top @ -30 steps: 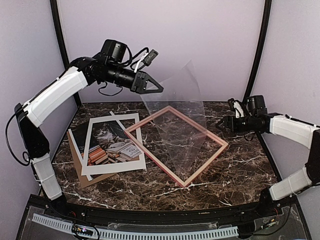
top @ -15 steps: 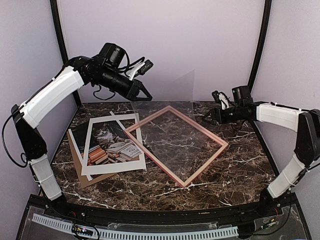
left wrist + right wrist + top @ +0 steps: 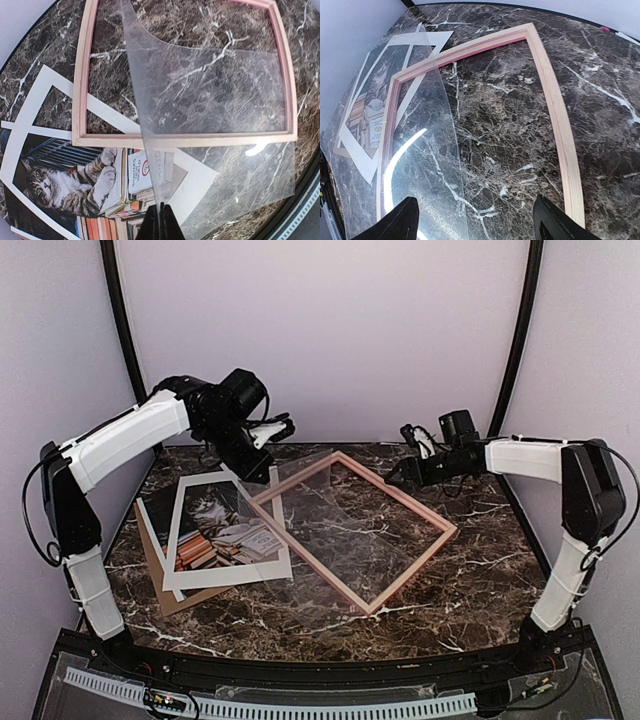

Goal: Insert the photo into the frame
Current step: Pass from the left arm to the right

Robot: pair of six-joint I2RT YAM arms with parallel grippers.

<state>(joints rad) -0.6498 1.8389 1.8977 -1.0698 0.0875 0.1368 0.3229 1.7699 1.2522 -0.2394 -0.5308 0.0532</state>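
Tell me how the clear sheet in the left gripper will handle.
Probably floppy: the clear sheet curves visibly while the left gripper pinches one edge. Likely light, since that small pinch carries it. Its glossy glare suggests it may slide on the frame.

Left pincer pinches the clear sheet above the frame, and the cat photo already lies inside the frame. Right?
Not quite. The left pincer does pinch the clear sheet above the frame, but the photo lies outside it, beside it under the white mat, as the left wrist view shows.
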